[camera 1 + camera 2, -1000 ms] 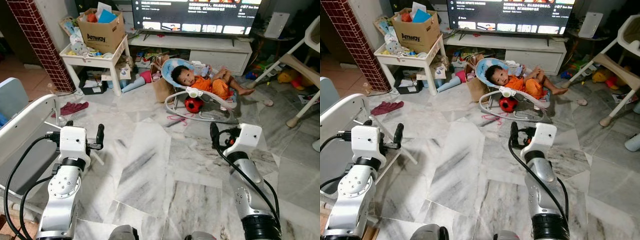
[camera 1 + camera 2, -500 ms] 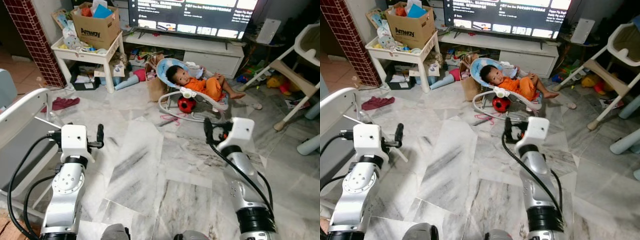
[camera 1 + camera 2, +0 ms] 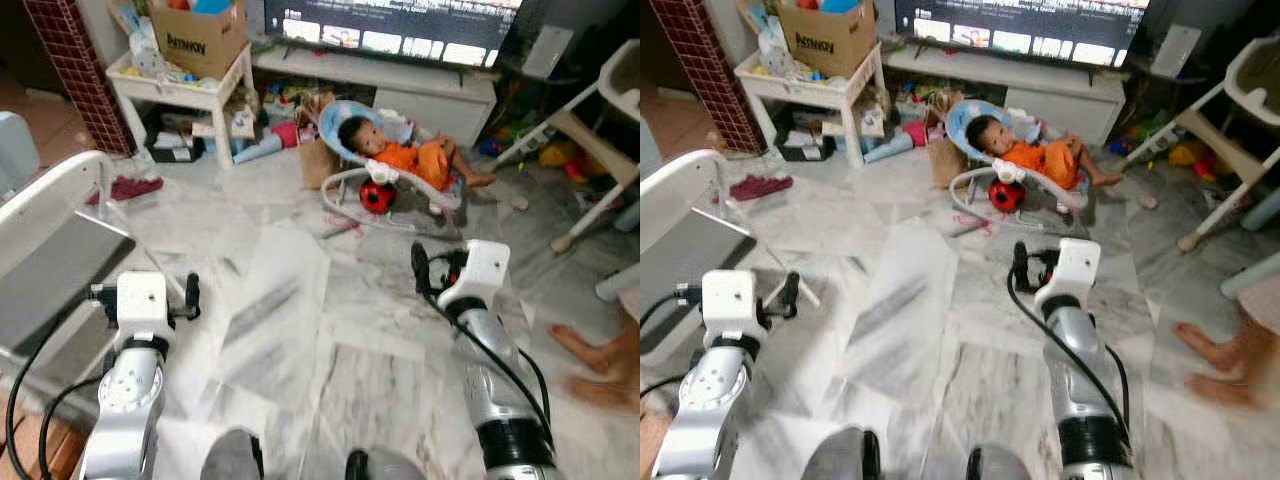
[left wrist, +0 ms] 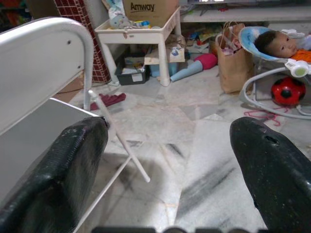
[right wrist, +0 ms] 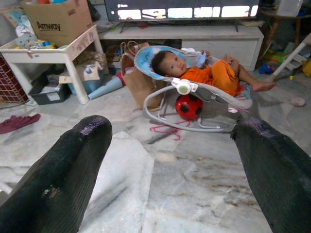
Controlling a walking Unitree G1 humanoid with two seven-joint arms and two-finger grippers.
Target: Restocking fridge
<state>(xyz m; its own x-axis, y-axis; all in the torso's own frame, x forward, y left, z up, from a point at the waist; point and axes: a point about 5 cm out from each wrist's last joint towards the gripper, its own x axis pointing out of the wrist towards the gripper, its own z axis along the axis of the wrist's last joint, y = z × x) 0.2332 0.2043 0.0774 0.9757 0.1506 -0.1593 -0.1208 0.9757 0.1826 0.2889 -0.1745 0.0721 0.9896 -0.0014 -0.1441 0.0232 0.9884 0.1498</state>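
Marble floor (image 3: pixel 300 330) spreads ahead. Far: television (image 3: pixel 1020 25) on a low cabinet; white table (image 3: pixel 180 90) far left carrying a cardboard box (image 3: pixel 200 38). A baby lies in a bouncer (image 3: pixel 395 160) mid-far. Left gripper (image 4: pixel 167 160) and right gripper (image 5: pixel 172 165) hover over the floor, fingers spread, holding nothing. No fridge can be made out.

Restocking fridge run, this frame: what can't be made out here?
- No fridge or groceries to judge: the eye views take in a living-room floor.
- Cardboard box: top cut off by the frame edge, contents unclear.
- Person's foot: smeared by motion blur at the edge.
- TV: on-screen text too small and cropped.
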